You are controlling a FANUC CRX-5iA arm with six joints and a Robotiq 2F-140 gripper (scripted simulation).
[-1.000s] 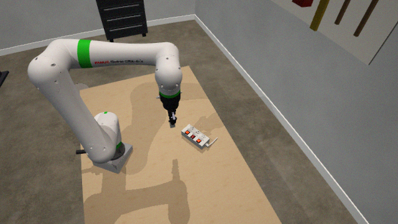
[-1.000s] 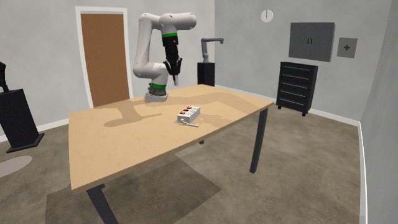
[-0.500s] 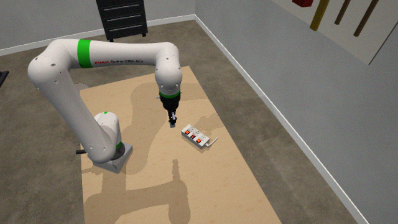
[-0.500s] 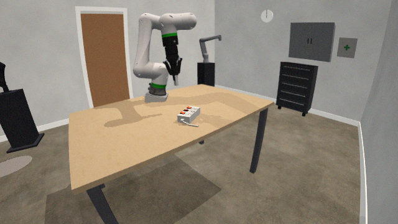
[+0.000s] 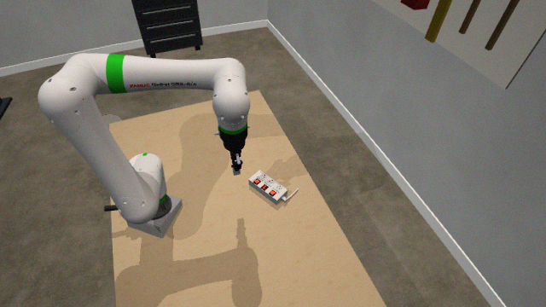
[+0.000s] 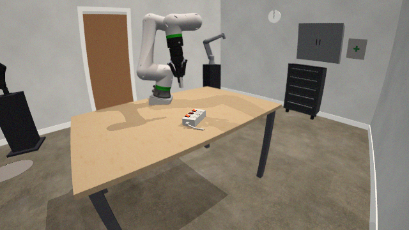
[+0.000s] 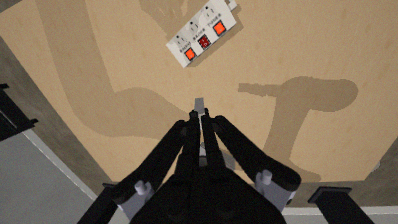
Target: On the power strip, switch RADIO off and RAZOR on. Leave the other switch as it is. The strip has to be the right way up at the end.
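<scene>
A white power strip [image 5: 279, 191] [image 6: 195, 119] [image 7: 226, 17] lies right way up on the wooden table [image 5: 256, 256] [image 6: 128, 150] [image 7: 310, 45], its cable stub at one end. It has three rocker switches in a row. In the wrist view the end switch away from the cable [image 7: 189, 54] [image 5: 257, 181] glows orange, the middle one [image 7: 203, 42] [image 5: 264, 187] is dark red, and the one by the cable, marked TUNER [image 7: 219, 28] [image 5: 272, 193], glows orange. My gripper [image 5: 236, 170] [image 6: 181, 84] [image 7: 199, 104] is shut and empty, hanging well above the table, a short way from the strip's cable-free end.
The arm's base [image 5: 149, 213] [image 6: 160, 99] stands on the table's far side. A black drawer cabinet [image 5: 167, 23] [image 6: 304, 89] stands by the wall, and a second arm on a black pedestal [image 6: 211, 75] stands behind the table. The table edge runs close beyond the strip.
</scene>
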